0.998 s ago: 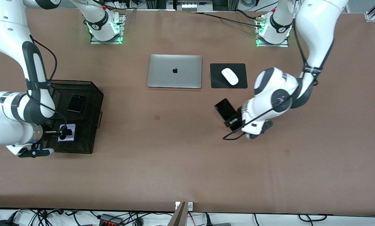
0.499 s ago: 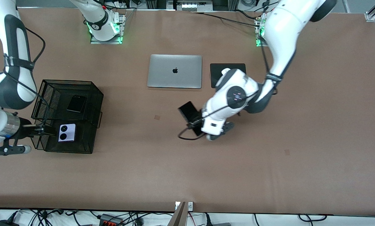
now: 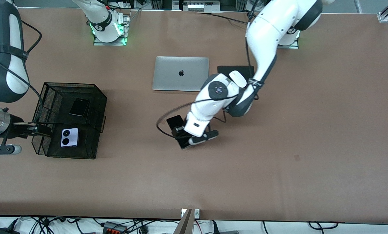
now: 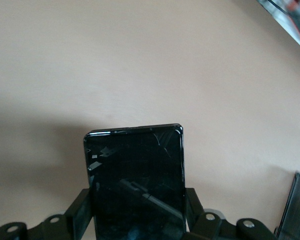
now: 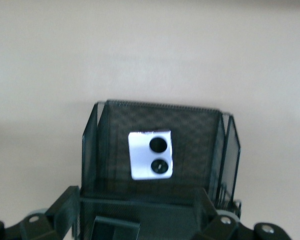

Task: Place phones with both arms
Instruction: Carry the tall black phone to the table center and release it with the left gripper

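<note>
Brown table [image 3: 278, 169] carries silver laptop [image 3: 181, 73], black mouse pad [image 3: 224, 69] with white mouse [image 3: 238, 78], black mesh basket [image 3: 98, 107].

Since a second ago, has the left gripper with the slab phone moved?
Yes. The left gripper, holding the long black phone, moved from below the mouse pad toward the mesh basket.

Open brown table between the basket and the carried slab

The mesh basket [image 3: 68, 121] stands at nine o'clock, its walls ringing the lilac phone [image 3: 69, 137] and black folded phone [image 3: 79, 107]; laptop [image 3: 181, 73] and mouse [image 3: 238, 79] crowd twelve; the left gripper [image 3: 183, 134], clamping the slim black phone [image 3: 176, 125], hangs centrally; six o'clock lies bare.
</note>
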Action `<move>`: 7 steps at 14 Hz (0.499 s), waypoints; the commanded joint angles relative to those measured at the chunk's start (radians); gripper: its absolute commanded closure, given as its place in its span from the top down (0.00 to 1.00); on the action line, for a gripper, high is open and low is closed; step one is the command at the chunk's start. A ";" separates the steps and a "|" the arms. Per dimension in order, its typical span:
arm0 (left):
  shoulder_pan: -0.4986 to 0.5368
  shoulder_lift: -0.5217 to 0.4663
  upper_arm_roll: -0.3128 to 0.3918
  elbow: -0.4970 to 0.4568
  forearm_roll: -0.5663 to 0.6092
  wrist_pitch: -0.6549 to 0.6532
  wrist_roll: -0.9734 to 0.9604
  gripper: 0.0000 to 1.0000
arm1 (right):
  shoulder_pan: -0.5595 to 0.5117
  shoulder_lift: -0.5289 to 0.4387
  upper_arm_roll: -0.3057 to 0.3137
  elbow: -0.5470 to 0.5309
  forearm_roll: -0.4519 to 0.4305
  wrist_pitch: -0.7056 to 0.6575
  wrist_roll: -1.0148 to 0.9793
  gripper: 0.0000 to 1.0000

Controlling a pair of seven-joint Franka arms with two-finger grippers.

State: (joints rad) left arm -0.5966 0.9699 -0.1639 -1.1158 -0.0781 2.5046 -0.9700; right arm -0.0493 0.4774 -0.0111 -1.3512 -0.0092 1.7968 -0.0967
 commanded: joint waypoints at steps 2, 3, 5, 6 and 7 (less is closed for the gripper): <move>-0.058 0.093 0.053 0.129 0.012 0.066 0.253 0.46 | 0.014 -0.020 0.007 -0.020 -0.008 -0.028 0.034 1.00; -0.063 0.098 0.053 0.129 0.012 0.075 0.263 0.46 | 0.016 -0.020 0.008 -0.020 -0.008 -0.028 0.034 1.00; -0.081 0.110 0.067 0.131 0.029 0.076 0.304 0.45 | 0.028 -0.014 0.008 -0.022 -0.008 -0.028 0.025 1.00; -0.086 0.115 0.067 0.130 0.029 0.074 0.306 0.45 | 0.028 -0.008 0.008 -0.023 0.000 -0.027 0.028 1.00; -0.094 0.125 0.067 0.128 0.031 0.072 0.306 0.45 | 0.032 0.000 0.010 -0.023 0.005 -0.027 0.028 1.00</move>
State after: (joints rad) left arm -0.6673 1.0610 -0.1137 -1.0373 -0.0689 2.5761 -0.6843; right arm -0.0212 0.4782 -0.0090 -1.3606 -0.0086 1.7775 -0.0786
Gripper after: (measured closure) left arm 0.216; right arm 0.000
